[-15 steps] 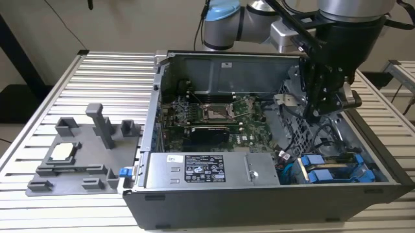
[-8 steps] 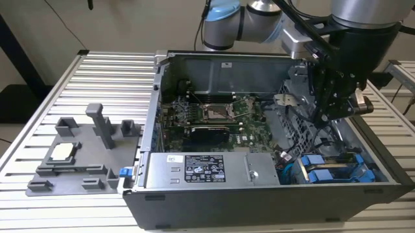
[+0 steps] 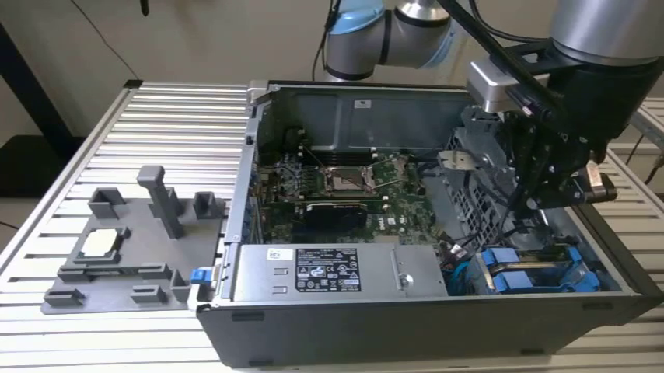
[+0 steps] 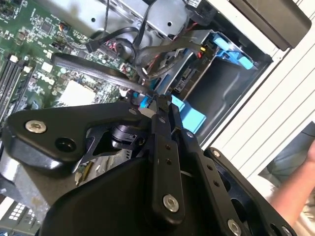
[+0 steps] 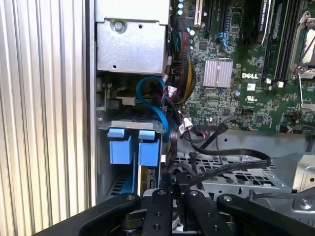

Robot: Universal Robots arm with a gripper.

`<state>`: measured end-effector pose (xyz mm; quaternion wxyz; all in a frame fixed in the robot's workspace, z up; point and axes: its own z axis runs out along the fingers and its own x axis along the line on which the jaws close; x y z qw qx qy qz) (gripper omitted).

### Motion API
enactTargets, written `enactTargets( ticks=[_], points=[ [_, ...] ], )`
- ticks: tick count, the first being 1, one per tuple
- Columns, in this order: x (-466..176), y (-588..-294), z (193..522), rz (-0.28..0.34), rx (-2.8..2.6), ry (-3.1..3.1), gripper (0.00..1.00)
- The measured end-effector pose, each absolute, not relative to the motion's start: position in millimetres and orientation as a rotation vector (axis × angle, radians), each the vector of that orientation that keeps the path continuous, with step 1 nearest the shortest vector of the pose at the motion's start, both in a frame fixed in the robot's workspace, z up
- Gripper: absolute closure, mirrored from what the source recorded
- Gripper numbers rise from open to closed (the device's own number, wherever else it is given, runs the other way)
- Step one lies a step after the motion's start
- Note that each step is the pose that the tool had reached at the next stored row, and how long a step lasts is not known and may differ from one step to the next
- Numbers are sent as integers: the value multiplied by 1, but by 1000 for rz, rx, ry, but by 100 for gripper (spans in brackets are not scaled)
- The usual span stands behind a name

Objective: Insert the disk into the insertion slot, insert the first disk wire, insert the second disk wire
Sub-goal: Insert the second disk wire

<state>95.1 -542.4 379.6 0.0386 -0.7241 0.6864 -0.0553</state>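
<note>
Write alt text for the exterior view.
A robot arm's gripper reaches down into an open computer case on a ribbed metal table, above blue drive carriers in its corner. A grey fixture tray sits at the exterior view's left.

hand (image 4: pixel 156 101) fingertips buried among cables, grip unclear, disk (image 3: pixel 534 268) mostly hidden in its bay

Open computer case (image 3: pixel 436 233) on slatted table (image 3: pixel 155 140), hand (image 3: pixel 545 203) inside above blue-framed disk (image 3: pixel 534 272), grey fixture (image 3: pixel 130 249) alongside

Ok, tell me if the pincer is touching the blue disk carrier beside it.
Cannot tell. In the second wrist view the pincer overlaps the blue disk carrier, hiding any gap.
</note>
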Motion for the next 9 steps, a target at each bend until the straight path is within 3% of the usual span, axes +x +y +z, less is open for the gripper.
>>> enactTargets(
  ticks=[9],
  points=[
    [97,-562,373,-141,-2225,2111,84]
  ],
)
